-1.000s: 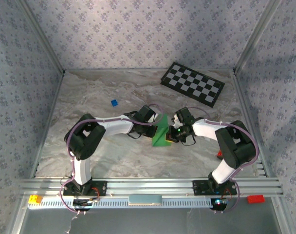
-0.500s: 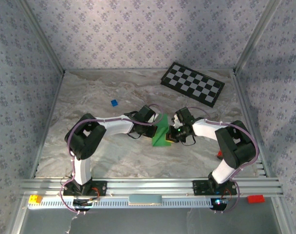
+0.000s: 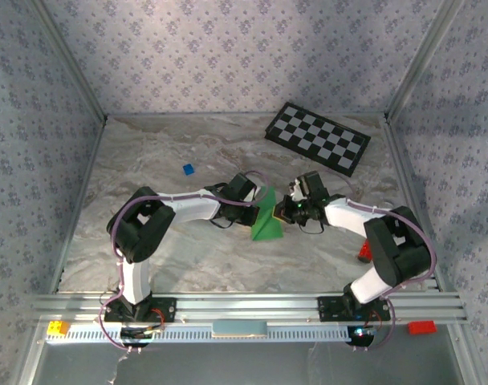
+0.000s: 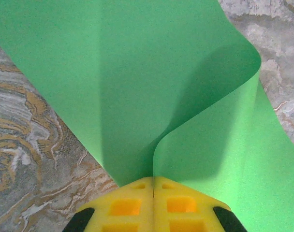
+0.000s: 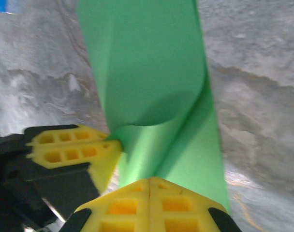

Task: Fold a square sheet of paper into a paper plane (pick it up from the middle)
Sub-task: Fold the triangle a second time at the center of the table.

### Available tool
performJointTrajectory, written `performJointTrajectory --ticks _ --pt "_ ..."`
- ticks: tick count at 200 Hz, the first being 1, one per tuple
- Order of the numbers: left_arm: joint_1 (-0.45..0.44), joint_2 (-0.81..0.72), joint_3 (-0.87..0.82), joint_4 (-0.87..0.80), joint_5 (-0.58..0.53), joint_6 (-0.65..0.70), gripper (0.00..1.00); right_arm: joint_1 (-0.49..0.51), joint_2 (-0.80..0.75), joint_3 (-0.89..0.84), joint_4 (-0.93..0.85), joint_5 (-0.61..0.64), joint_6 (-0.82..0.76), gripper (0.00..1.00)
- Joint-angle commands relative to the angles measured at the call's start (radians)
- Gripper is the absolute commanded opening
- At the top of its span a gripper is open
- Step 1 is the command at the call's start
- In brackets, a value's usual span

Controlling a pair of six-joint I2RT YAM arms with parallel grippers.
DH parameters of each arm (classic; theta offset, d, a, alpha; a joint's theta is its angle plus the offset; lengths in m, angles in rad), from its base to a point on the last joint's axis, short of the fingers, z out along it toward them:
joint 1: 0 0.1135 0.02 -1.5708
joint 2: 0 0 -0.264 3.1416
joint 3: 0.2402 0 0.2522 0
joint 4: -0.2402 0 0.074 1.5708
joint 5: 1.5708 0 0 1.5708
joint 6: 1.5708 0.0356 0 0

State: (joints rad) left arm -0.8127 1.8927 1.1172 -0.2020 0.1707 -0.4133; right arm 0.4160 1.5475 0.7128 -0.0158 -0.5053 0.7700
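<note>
Marbled tabletop point(image 3: 164, 152) is stretching beneath the square sheet of paper point(image 3: 268, 223), which we are holding curled just ahead of both jaws. We are pinching it with the left gripper point(image 4: 153, 180) only; the right gripper point(image 5: 150, 181) is shut and empty above it. The right one has swung outward since a moment ago, probably flattening the fold.
</note>
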Motion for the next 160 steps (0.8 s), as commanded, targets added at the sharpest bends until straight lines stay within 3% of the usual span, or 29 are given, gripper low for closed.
performJointTrajectory --ticks 1,66,160 --pt "-0.02 0.028 -0.029 -0.04 0.003 -0.038 0.0 0.027 0.023 -0.015 0.116 -0.058 0.087 0.0" --pt "-0.026 0.029 -0.023 -0.056 -0.024 -0.03 0.0 0.09 0.1 0.004 0.163 -0.051 0.121 0.0" --pt "-0.025 0.041 -0.016 -0.059 -0.027 -0.021 0.0 0.098 0.139 -0.053 0.218 -0.022 0.143 0.0"
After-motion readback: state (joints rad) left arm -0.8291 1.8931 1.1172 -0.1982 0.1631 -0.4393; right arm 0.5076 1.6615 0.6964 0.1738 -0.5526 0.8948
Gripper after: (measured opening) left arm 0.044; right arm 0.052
